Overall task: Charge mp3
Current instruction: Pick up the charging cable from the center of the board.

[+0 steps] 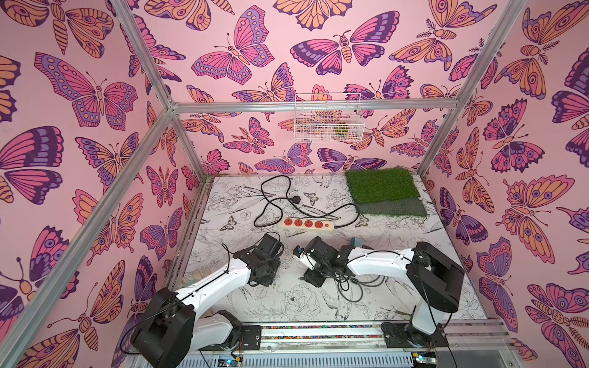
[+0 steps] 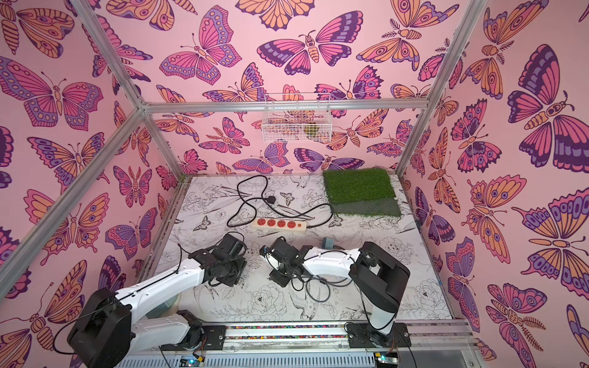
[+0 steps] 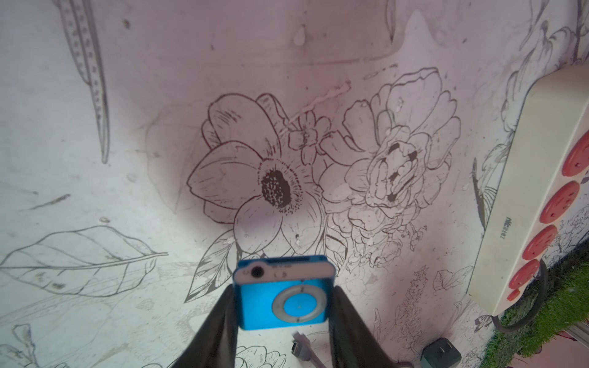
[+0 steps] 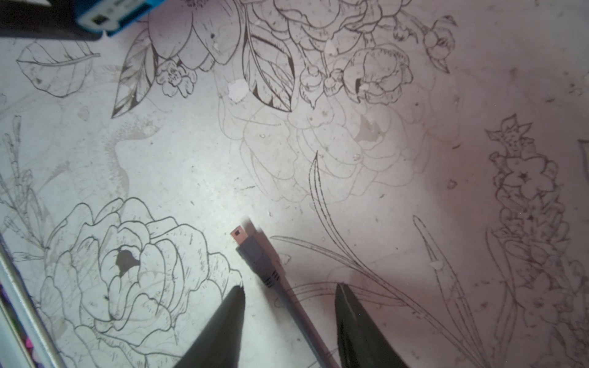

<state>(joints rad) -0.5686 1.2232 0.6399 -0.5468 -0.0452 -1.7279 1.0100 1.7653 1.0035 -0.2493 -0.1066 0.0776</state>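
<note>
The mp3 (image 3: 283, 293), a small bright-blue square with a pale round pad, is held off the table by its two side edges. My left gripper (image 3: 284, 291) is shut on it, with the end that has the round jack facing away from the wrist. A corner of the mp3 (image 4: 118, 16) also shows in the right wrist view. The charging cable's small grey plug (image 4: 255, 255) lies on the table. My right gripper (image 4: 290, 286) is open and straddles the cable just behind the plug; neither finger touches it. That plug (image 3: 299, 344) also lies just below the mp3.
A cream power strip (image 1: 306, 224) with red sockets lies behind both grippers, its black cord looping toward the back. The charger cube (image 1: 357, 241) sits by the right arm. A grass mat (image 1: 382, 191) covers the back right corner. Loose cable coils (image 1: 350, 286) lie under the right arm.
</note>
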